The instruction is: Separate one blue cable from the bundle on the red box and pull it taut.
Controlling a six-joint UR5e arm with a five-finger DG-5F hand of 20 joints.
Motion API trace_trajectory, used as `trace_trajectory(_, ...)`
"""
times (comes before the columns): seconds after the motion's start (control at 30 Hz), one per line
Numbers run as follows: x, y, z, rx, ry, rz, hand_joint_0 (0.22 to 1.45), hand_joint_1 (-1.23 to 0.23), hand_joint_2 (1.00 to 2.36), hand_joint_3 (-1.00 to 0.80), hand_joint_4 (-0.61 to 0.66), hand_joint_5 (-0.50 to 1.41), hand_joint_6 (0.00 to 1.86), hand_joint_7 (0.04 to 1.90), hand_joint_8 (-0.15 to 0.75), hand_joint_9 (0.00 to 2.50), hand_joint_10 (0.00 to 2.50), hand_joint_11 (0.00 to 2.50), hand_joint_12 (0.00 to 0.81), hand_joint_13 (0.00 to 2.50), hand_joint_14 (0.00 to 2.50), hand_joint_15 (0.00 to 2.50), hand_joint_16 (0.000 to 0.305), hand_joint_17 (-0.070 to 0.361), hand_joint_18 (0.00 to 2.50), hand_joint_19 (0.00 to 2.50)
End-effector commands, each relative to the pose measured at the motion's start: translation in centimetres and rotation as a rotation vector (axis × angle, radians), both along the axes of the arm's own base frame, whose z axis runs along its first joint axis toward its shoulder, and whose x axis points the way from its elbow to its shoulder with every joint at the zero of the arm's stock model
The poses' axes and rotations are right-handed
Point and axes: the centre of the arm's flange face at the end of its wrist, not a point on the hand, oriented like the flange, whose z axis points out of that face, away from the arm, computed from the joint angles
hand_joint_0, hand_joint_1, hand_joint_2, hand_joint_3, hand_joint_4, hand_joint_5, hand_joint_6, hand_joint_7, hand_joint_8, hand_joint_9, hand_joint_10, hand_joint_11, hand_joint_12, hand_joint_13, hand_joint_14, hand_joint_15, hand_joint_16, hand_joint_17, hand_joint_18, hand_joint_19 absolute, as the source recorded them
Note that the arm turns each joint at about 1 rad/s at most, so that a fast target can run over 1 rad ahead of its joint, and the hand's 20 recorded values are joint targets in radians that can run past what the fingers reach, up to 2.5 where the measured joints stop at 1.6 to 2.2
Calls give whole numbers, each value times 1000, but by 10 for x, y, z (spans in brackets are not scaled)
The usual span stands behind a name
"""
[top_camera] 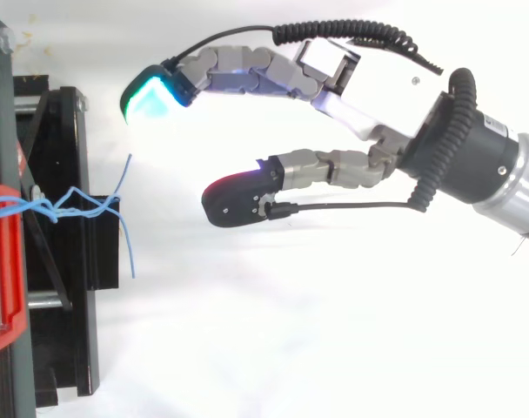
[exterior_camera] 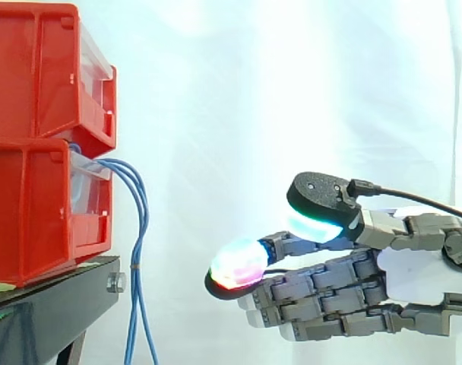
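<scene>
Several thin blue cables [exterior_camera: 137,228] come out of the lower red box [exterior_camera: 41,213] and hang down in a bundle past the black stand's edge. From above, the blue cables [top_camera: 90,206] run from the red box [top_camera: 8,261] across the stand, with loose ends splaying near the edge. My hand [exterior_camera: 345,281] reaches in from the right, fingers stretched out and spread, holding nothing. Its nearest fingertip [exterior_camera: 237,266] glows pink and sits well right of the cables. In the top view the hand [top_camera: 351,104] has a green-glowing tip [top_camera: 151,96] just above the cable ends.
A second red box [exterior_camera: 45,72] is stacked on the lower one. The black stand [exterior_camera: 56,304] carries both, with a bolt on its corner. A white curtain forms the background, and open room lies between the hand and the cables.
</scene>
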Motion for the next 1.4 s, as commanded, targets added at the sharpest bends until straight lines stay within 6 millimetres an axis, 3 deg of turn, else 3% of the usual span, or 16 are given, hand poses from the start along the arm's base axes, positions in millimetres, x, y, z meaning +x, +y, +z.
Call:
trace_trajectory(0.0, 4, 4, -3, -7, -8, -1, 510, -608, 1000, -488, 109, -213, 502, 707, 216, 475, 4, 93, 191, 251, 2, 42, 24, 53, 145, 0)
trace_trajectory(0.2, 18, 10, -20, 10, -3, 9, 511, -609, 1000, -488, 108, -213, 502, 707, 215, 476, 4, 98, 191, 251, 2, 50, 24, 53, 146, 0)
trace_trajectory(0.33, 40, 16, -26, 21, -9, 24, 511, -609, 1000, -488, 107, -213, 502, 708, 217, 480, 4, 108, 191, 252, 1, 51, 24, 53, 146, 0)
trace_trajectory(0.4, 47, 18, -19, 21, -11, 33, 511, -609, 1001, -488, 108, -213, 502, 708, 216, 480, 4, 108, 191, 251, 2, 51, 24, 53, 146, 0)
trace_trajectory(0.9, 58, 22, -23, -34, -62, 3, 513, -609, 1001, -489, 107, -213, 502, 708, 215, 482, 4, 108, 191, 255, 1, 52, 24, 53, 150, 0)
trace_trajectory(1.13, 86, 28, -37, -44, -76, 32, 513, -610, 1001, -487, 108, -212, 502, 707, 217, 485, 4, 105, 191, 264, 3, 53, 24, 53, 154, 0)
trace_trajectory(1.37, 87, 33, -41, -37, -62, 55, 516, -610, 1001, -487, 111, -207, 502, 705, 216, 495, 4, 98, 188, 292, 1, 63, 23, 52, 173, 0)
